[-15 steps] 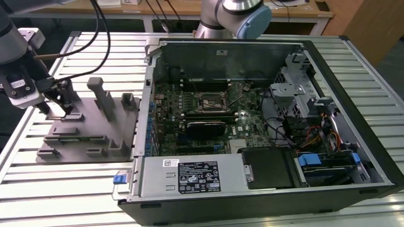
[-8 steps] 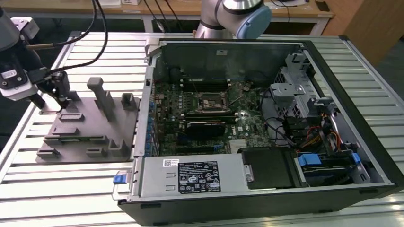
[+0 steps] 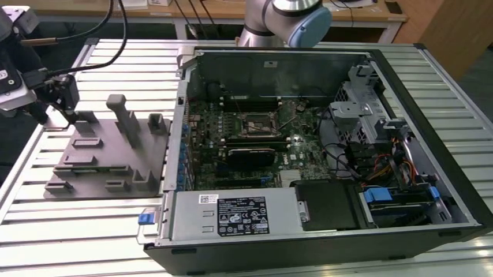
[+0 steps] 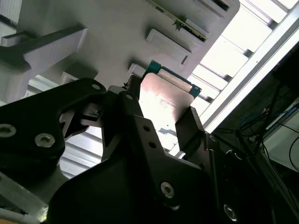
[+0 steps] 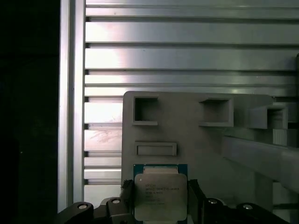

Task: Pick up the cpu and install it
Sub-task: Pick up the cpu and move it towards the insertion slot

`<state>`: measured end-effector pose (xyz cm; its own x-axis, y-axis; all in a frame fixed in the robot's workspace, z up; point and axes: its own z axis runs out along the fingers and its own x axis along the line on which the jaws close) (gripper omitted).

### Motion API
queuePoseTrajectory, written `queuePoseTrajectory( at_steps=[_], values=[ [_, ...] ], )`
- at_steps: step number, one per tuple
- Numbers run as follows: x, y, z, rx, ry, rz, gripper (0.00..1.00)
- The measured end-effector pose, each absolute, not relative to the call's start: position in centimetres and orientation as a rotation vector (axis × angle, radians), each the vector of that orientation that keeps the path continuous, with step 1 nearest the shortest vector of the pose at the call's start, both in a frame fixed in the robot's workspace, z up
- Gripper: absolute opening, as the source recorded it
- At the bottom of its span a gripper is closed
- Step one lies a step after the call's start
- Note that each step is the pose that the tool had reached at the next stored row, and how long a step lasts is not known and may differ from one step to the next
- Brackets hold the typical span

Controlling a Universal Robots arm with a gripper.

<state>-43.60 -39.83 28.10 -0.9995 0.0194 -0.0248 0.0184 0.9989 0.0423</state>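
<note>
Item I logged: small square silvery-topped cpu (image 5: 156,198), at the grey plastic posted tray's (image 5: 196,130) corner farthest from the open black computer case (image 3: 308,255), pinched by opposite edges in the black two-fingered gripper (image 4: 161,100), presumably sparing its face.

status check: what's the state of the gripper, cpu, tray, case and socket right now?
gripper: shut on the cpu, gripping two opposite edges.
cpu: held over the grey tray, not installed.
grey tray: flat on the table.
computer case: on its side, side panel off, inside exposed.
socket: cpu not in it; latch too small to tell.
</note>
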Motion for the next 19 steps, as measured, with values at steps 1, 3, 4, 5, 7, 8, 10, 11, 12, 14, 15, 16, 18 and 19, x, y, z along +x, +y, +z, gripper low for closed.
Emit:
queuePoseTrajectory(
  at_steps=[1, 3, 4, 5, 7, 8, 10, 11, 12, 14, 15, 16, 18, 19],
  values=[
    [-43.6, -39.8, 28.4, 0.029, 3.116, 0.066, 0.54],
    [-43.6, -39.8, 29.1, 0.029, 3.115, 0.066, 0.54],
    [-43.6, -39.8, 29.4, 0.03, 3.115, 0.067, 0.54],
    [-43.6, -39.8, 29.7, 0.029, 3.115, 0.067, 0.54],
    [-43.6, -39.8, 30.4, 0.03, 3.115, 0.068, 0.54],
    [-43.6, -39.8, 30.7, 0.029, 3.115, 0.069, 0.54],
    [-43.6, -39.8, 31.4, 0.03, 3.115, 0.07, 0.54],
    [-43.6, -39.8, 31.7, 0.03, 3.115, 0.07, 0.54],
    [-43.6, -39.8, 32.0, 0.03, 3.115, 0.071, 0.54],
    [-43.6, -39.8, 32.7, 0.03, 3.114, 0.072, 0.54],
    [-43.6, -39.8, 33.0, 0.03, 3.114, 0.072, 0.54],
    [-43.6, -39.8, 33.3, 0.03, 3.114, 0.073, 0.54],
    [-43.6, -39.8, 34.0, 0.03, 3.113, 0.074, 0.54],
    [-43.6, -39.8, 34.3, 0.03, 3.113, 0.074, 0.54]
  ],
)
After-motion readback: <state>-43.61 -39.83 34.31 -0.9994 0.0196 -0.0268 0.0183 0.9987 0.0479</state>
